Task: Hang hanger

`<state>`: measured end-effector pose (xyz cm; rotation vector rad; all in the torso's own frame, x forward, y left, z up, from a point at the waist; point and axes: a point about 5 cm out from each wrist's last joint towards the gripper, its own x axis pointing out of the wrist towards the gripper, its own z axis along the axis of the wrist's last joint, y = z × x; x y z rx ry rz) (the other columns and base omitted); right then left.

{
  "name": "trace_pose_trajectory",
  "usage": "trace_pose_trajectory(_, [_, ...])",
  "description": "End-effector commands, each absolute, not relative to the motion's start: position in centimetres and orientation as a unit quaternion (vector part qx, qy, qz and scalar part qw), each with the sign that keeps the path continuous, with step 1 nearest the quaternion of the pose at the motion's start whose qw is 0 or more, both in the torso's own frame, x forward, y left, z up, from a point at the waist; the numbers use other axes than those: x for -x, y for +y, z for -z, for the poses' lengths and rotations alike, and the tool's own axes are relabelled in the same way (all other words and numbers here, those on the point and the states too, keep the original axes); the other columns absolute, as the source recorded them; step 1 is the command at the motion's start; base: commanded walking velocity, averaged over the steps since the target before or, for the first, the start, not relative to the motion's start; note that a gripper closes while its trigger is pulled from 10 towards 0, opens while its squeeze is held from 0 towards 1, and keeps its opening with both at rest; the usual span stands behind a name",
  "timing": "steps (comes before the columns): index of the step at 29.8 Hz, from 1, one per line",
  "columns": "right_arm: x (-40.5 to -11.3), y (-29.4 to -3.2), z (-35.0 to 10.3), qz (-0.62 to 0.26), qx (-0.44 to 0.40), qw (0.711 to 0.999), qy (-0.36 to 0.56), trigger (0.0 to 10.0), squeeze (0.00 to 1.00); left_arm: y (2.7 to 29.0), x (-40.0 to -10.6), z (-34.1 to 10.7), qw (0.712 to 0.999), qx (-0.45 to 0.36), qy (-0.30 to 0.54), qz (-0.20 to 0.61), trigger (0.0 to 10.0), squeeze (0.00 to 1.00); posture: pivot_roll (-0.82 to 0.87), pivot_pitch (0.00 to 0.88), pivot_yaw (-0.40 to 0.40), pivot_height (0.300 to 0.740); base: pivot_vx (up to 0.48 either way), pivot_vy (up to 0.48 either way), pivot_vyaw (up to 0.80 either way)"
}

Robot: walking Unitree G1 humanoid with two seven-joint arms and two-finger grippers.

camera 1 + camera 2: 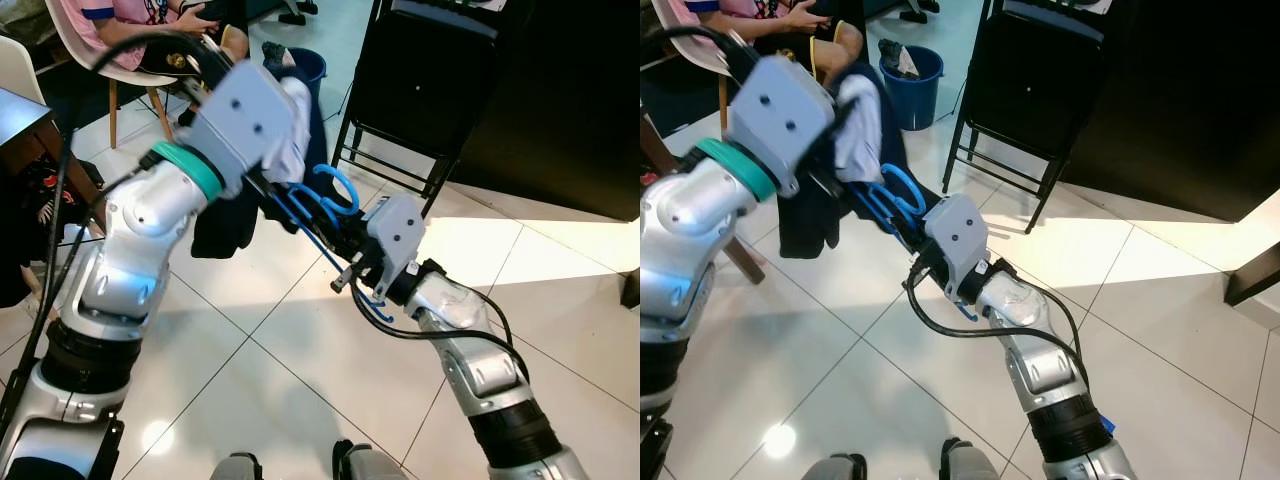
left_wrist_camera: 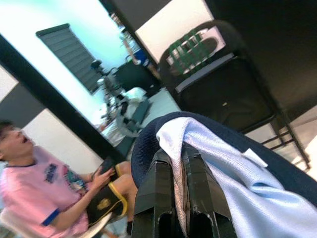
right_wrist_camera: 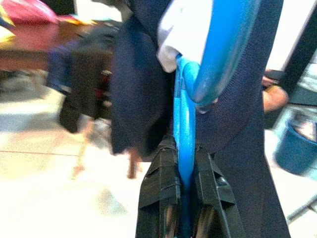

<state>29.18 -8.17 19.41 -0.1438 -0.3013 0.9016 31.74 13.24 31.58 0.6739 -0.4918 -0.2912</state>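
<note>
— Where was the hanger (image 1: 322, 205) at that moment, and what did your claws hold?

— I held it in the air between my two arms, above the tiled floor (image 1: 260, 370). My right claw (image 3: 184, 171) was closed tight on the blue stem of the hanger, just below the hook. My left claw (image 2: 178, 163) was pinched on the garment (image 1: 855, 130), a dark blue cloth with a white inner side, which hung from that claw, with only one end of the hanger at it.

— Was it hung on something?

— Not yet. The black folding chair (image 1: 425, 75) stood near, behind the hanger, but I could not see a rail in the pictures, so I judged that the hanging step was not yet done.

— What could go wrong from there?

— I saw three risks. First, my two claws pulled on one bundle; if the arms moved apart, the cloth could slip off the hanger or the hanger could twist in my right claw. Second, the loose cloth hung close to the hook, so the hook could miss its place. Third, a person (image 1: 150, 20) sat near on a chair beside the blue bucket (image 1: 912, 85); a wide swing of my left arm could come too close.
</note>
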Motion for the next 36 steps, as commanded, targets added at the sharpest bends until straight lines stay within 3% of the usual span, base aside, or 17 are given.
trace_pose_trajectory(1, [-28.2, -8.1, -20.3, -0.475, 0.051, 0.865, -0.155, 10.0, 0.00, 13.2, -31.7, -31.5, 0.904, -0.325, -0.234, 0.151, 10.0, 0.00, 0.04, 0.103, 0.025, 0.740, 0.000, 0.000, 0.00])
trace_pose_trajectory(3, [-28.1, -8.3, -20.7, -0.483, 0.044, 0.860, -0.160, 10.0, 0.00, 11.8, -30.3, -31.8, 0.896, -0.274, -0.261, 0.232, 10.0, 0.00, 0.04, 0.101, 0.025, 0.740, 0.000, 0.000, 0.00])
trace_pose_trajectory(4, [-28.1, -8.3, -20.7, -0.483, 0.044, 0.860, -0.160, 10.0, 0.00, 11.8, -30.3, -31.8, 0.896, -0.274, -0.261, 0.232, 10.0, 0.00, 0.04, 0.101, 0.025, 0.740, 0.000, 0.000, 0.00])
trace_pose_trajectory(7, [-29.4, -8.7, -20.7, -0.430, 0.072, 0.885, -0.166, 10.0, 0.00, 11.5, -29.9, -32.6, 0.898, -0.240, -0.288, 0.230, 10.0, 0.00, 0.04, 0.099, 0.025, 0.740, 0.000, 0.000, 0.00])
trace_pose_trajectory(9, [-31.3, -9.4, -20.8, -0.343, 0.091, 0.920, -0.168, 10.0, 0.00, 11.7, -29.8, -33.4, 0.896, -0.224, -0.310, 0.225, 10.0, 0.00, 0.04, 0.098, 0.025, 0.740, 0.000, 0.000, 0.00])
trace_pose_trajectory(12, [-31.7, -9.6, -20.3, -0.324, 0.161, 0.915, -0.180, 10.0, 0.00, 12.1, -29.8, -34.6, 0.897, -0.210, -0.337, 0.192, 10.0, 0.00, 0.05, 0.094, 0.024, 0.740, 0.000, 0.000, 0.00])
trace_pose_trajectory(13, [-31.9, -9.8, -19.2, -0.314, 0.222, 0.908, -0.164, 10.0, 0.00, 12.6, -29.5, -36.4, 0.892, -0.193, -0.371, 0.171, 10.0, 0.00, 0.05, 0.091, 0.023, 0.740, 0.000, 0.000, 0.00])
trace_pose_trajectory(17, [-32.5, -11.2, -17.9, -0.277, 0.279, 0.911, -0.126, 10.0, 0.00, 13.1, -28.9, -38.2, 0.884, -0.179, -0.390, 0.188, 10.0, 0.00, 0.05, 0.090, 0.024, 0.740, 0.000, 0.000, 0.00])
trace_pose_trajectory(25, [-33.7, -14.5, -19.8, -0.164, 0.233, 0.949, -0.137, 10.0, 0.00, 14.1, -28.9, -37.8, 0.881, -0.233, -0.368, 0.186, 10.0, 0.00, 0.05, 0.087, 0.027, 0.740, 0.000, 0.000, 0.00])
trace_pose_trajectory(27, [-33.7, -15.3, -20.6, -0.149, 0.203, 0.955, -0.158, 10.0, 0.00, 14.5, -29.0, -37.5, 0.881, -0.249, -0.360, 0.178, 10.0, 0.00, 0.05, 0.087, 0.027, 0.740, 0.000, 0.000, 0.00])
trace_pose_trajectory(28, [-33.4, -17.3, -22.8, -0.124, 0.124, 0.962, -0.209, 10.0, 0.00, 15.5, -29.7, -36.8, 0.883, -0.280, -0.341, 0.157, 10.0, 0.00, 0.05, 0.086, 0.026, 0.740, 0.000, 0.000, 0.00])
trace_pose_trajectory(32, [-32.3, -17.9, -24.6, -0.181, 0.065, 0.951, -0.242, 10.0, 0.00, 16.2, -30.4, -36.4, 0.887, -0.290, -0.332, 0.134, 10.0, 0.00, 0.04, 0.084, 0.028, 0.740, 0.000, 0.000, 0.00])
trace_pose_trajectory(33, [-31.3, -17.1, -24.7, -0.256, 0.071, 0.935, -0.234, 10.0, 0.00, 16.6, -30.7, -36.5, 0.891, -0.288, -0.333, 0.114, 10.0, 0.00, 0.04, 0.082, 0.030, 0.740, 0.000, 0.000, 0.00])
trace_pose_trajectory(34, [-31.3, -17.1, -24.7, -0.256, 0.071, 0.935, -0.234, 10.0, 0.00, 16.6, -30.7, -36.5, 0.891, -0.288, -0.333, 0.114, 10.0, 0.00, 0.04, 0.082, 0.030, 0.740, 0.000, 0.000, 0.00])
trace_pose_trajectory(36, [-29.8, -15.9, -24.1, -0.353, 0.092, 0.908, -0.205, 10.0, 0.00, 17.0, -31.1, -36.7, 0.895, -0.284, -0.332, 0.095, 10.0, 0.00, 0.04, 0.081, 0.032, 0.740, 0.000, 0.000, 0.00])
